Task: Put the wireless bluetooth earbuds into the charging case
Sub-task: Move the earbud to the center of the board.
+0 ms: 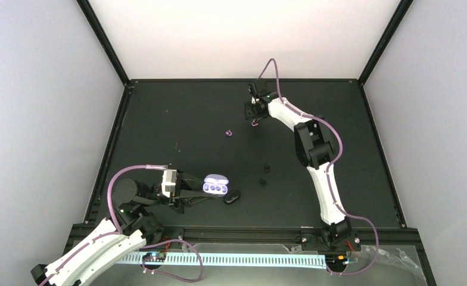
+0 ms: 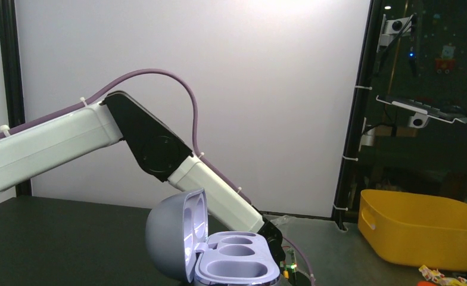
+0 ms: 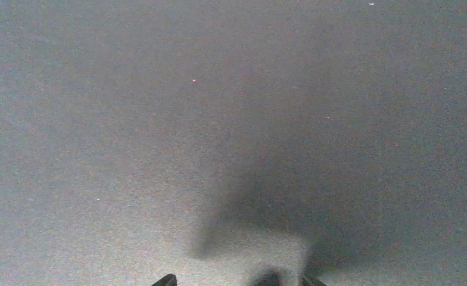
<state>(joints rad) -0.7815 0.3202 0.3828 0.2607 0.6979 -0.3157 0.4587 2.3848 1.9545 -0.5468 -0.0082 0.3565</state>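
Observation:
The lavender charging case (image 1: 214,186) has its lid up, and its wells (image 2: 237,262) are bare. My left gripper (image 1: 200,192) is shut on its body at the near left; its fingers stay out of the left wrist view. One pinkish-purple earbud (image 1: 229,133) lies alone mid-table. A second one (image 1: 255,124) lies right under my right gripper (image 1: 254,118) at the far centre. In the right wrist view the fingertips (image 3: 167,280) stand apart just over the mat, with a blurred dark blob (image 3: 271,277) between them. Two small black earbuds (image 1: 265,168) (image 1: 262,181) rest right of the case.
A closed black case (image 1: 232,197) sits just right of the lavender one. My right arm (image 2: 100,137) stretches across the left wrist view. A yellow bin (image 2: 422,232) stands beyond the table's edge. Black frame posts (image 1: 109,44) border the mat.

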